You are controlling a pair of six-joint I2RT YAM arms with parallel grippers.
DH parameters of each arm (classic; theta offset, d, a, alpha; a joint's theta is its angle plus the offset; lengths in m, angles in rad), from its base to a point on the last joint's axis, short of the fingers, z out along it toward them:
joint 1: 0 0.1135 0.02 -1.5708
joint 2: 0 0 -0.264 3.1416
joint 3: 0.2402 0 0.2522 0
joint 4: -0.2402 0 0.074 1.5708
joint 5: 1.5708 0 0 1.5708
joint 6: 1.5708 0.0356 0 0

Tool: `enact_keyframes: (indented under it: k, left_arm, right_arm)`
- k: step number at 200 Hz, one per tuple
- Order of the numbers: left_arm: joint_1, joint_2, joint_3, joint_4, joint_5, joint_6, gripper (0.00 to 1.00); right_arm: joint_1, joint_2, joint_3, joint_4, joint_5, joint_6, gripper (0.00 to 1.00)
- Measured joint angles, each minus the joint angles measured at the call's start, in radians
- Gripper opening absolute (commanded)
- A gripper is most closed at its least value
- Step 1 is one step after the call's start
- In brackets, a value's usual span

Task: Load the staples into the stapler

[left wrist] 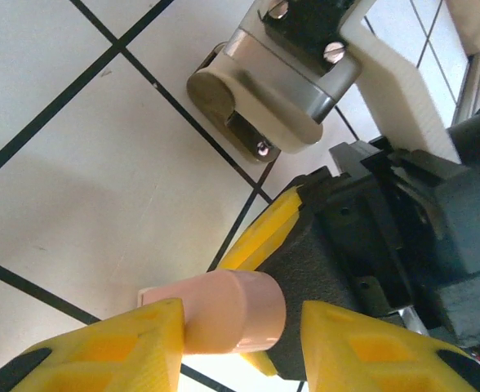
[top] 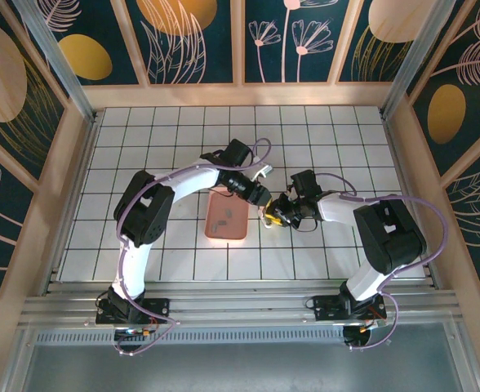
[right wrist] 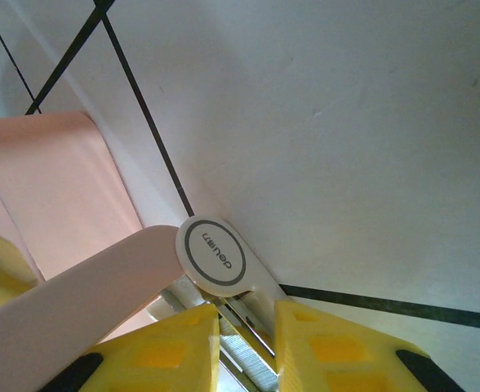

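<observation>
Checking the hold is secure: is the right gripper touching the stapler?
Touching. In the right wrist view, the right gripper has both fingers pressed against the stapler below its round hinge.

**Stapler (right wrist: 101,294) Stood Open, Staples (right wrist: 244,359) in Its Channel**

The stapler was pink and white. Its rounded pink top arm swung away toward the lower left of the right wrist view. A white round hinge cap with a grey ring and a small logo sat near centre. Below it, a finely ribbed grey strip of staples showed in the bare metal channel at the bottom edge.
</observation>
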Motion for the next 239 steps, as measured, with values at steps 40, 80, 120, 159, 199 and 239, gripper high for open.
enact_keyframes:
  k: [40, 80, 120, 159, 199, 239]
  left_arm:
    - [-0.007, -0.041, -0.079, 0.044, -0.033, -0.012, 0.50]
    - [-0.019, -0.087, -0.154, 0.121, -0.041, -0.070, 0.61]
    - [-0.011, -0.107, -0.175, 0.163, -0.048, -0.107, 0.67]
    - [0.009, -0.124, -0.158, 0.188, -0.074, -0.126, 0.68]
    - [0.014, -0.084, -0.043, 0.183, -0.082, -0.112, 0.65]
    - [0.014, 0.013, 0.067, 0.165, -0.049, -0.066, 0.62]
  right_arm:
    - [0.006, -0.010, 0.014, -0.039, 0.028, -0.043, 0.24]
    - [0.032, -0.056, 0.014, -0.077, 0.098, -0.065, 0.25]
    - [0.060, -0.092, 0.013, -0.099, 0.146, -0.068, 0.27]
    - [0.072, -0.230, -0.042, -0.094, 0.152, -0.009, 0.28]
    - [0.082, -0.307, -0.187, 0.026, 0.099, 0.159, 0.26]
    - [0.089, -0.304, -0.256, 0.092, 0.056, 0.260, 0.26]
